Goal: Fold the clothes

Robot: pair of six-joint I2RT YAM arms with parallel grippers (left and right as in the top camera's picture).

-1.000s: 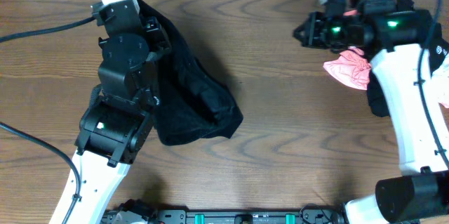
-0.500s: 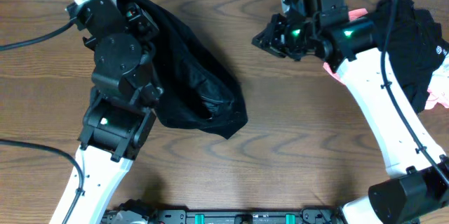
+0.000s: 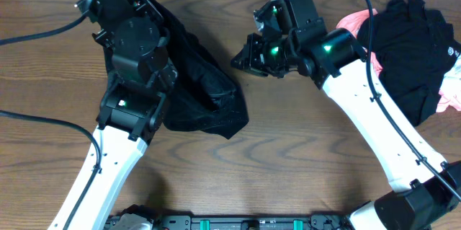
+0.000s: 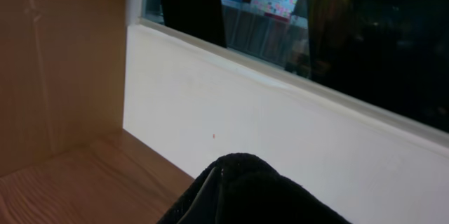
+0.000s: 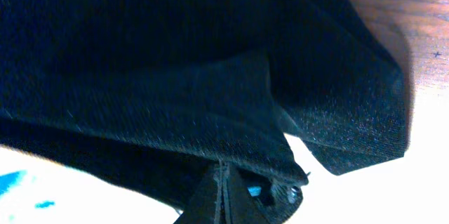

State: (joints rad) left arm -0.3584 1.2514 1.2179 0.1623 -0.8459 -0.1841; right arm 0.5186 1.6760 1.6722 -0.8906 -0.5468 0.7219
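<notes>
The clothes (image 3: 205, 89), a black fuzzy knit garment, drape from the table's far left edge down toward the middle. My left gripper (image 3: 148, 15) is shut on the garment's upper end. In the left wrist view the black knit (image 4: 259, 192) covers the gripper (image 4: 217, 190), lifted above the wood. My right gripper (image 3: 239, 63) hovers just right of the garment's edge, apart from it, its fingers pressed together. In the right wrist view the shut gripper (image 5: 223, 185) points at the dark fabric (image 5: 175, 76) close ahead.
A pile of other clothing lies at the far right: a black piece (image 3: 407, 50) and pink ones (image 3: 353, 21). Cables (image 3: 36, 35) cross the left side. A white wall (image 4: 280, 126) rises behind the table's far edge.
My right arm has swung from the far right corner leftward to the garment's edge. The left arm shifted slightly at the back and the held garment swayed with it.
</notes>
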